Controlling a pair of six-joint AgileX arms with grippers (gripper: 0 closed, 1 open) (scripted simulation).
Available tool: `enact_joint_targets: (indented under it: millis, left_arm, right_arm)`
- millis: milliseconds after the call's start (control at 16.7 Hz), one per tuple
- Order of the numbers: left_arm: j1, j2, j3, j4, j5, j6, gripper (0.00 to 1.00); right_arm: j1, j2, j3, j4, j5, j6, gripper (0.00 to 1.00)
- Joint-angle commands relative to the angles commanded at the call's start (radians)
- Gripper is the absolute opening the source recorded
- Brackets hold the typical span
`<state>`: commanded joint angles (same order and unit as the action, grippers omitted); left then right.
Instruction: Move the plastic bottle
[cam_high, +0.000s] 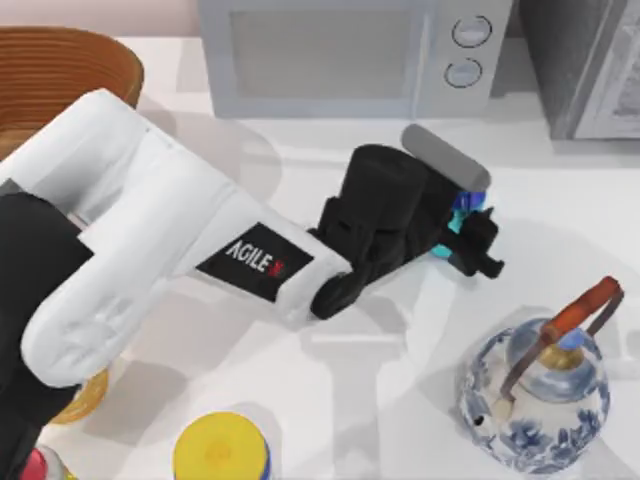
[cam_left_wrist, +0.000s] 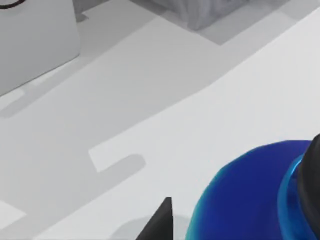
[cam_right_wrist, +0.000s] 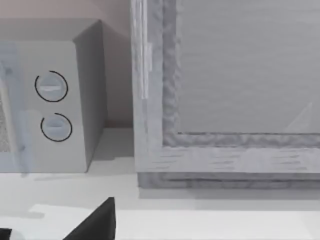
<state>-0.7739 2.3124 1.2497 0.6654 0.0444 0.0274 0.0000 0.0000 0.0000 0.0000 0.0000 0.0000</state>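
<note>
Left arm (cam_high: 150, 240): closest to the overhead camera, a white AgileX arm reaching from the table's left edge toward the middle.
Bottle (cam_high: 462, 225): mid-table, a bit right of centre, in front of the microwave; from above just slivers of turquoise and blue show between the black gripper parts. In the left wrist view its blue shoulder (cam_left_wrist: 250, 195) sits right under the camera, with the dark cap at the frame edge.
Bottle axis: the wrist camera looks down on shoulder and cap, so it seems to stand upright, cap up; I can't be sure of any tilt.
Left gripper (cam_high: 470, 238): black fingers either side of the bottle, closed around it.
Right gripper (cam_right_wrist: 95, 222): a dark fingertip shows in the right wrist view, facing the microwave and the cabinet; I cannot tell how its fingers stand.
Table (cam_high: 400, 400): plain white, with soft grey shadows.
Microwave (cam_high: 350, 55): grey, at the back edge, two round dials on its right.
Cabinet (cam_high: 590, 65): grey, back right corner, just beside the microwave.
Teapot (cam_high: 535, 385): blue-and-white, brown handle, front right, near the bottle but apart.
Can (cam_high: 222, 450): yellow lid, front left of centre.
Basket (cam_high: 60, 75): brown, back left corner.
</note>
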Motion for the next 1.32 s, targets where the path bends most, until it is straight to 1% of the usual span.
enact_joint_targets:
  millis: [120,240,360,660,840,1020,1320]
  left_arm:
    - [0.019,-0.034,-0.034,0.005,-0.017,-0.009,0.00]
    - [0.060,-0.107,-0.108,0.013,-0.054,-0.030,0.00]
    - [0.115,-0.206,-0.224,0.024,-0.106,-0.058,0.00]
    - [0.274,-0.502,-0.594,0.055,-0.254,-0.139,0.00]
    - [0.352,-0.646,-0.750,0.071,-0.327,-0.179,0.00]
    - [0.388,-0.705,-0.810,0.080,-0.361,-0.198,0.00]
    - [0.384,-0.696,-0.807,0.082,-0.360,-0.194,0.00]
  right_arm:
    - [0.000,0.000,0.000,0.000,0.000,0.000,1.00]
    - [0.000,0.000,0.000,0.000,0.000,0.000,1.00]
    - [0.000,0.000,0.000,0.000,0.000,0.000,1.00]
    - [0.000,0.000,0.000,0.000,0.000,0.000,1.00]
    - [0.000,0.000,0.000,0.000,0.000,0.000,1.00]
    - [0.000,0.000,0.000,0.000,0.000,0.000,1.00]
    - [0.000,0.000,0.000,0.000,0.000,0.000,1.00]
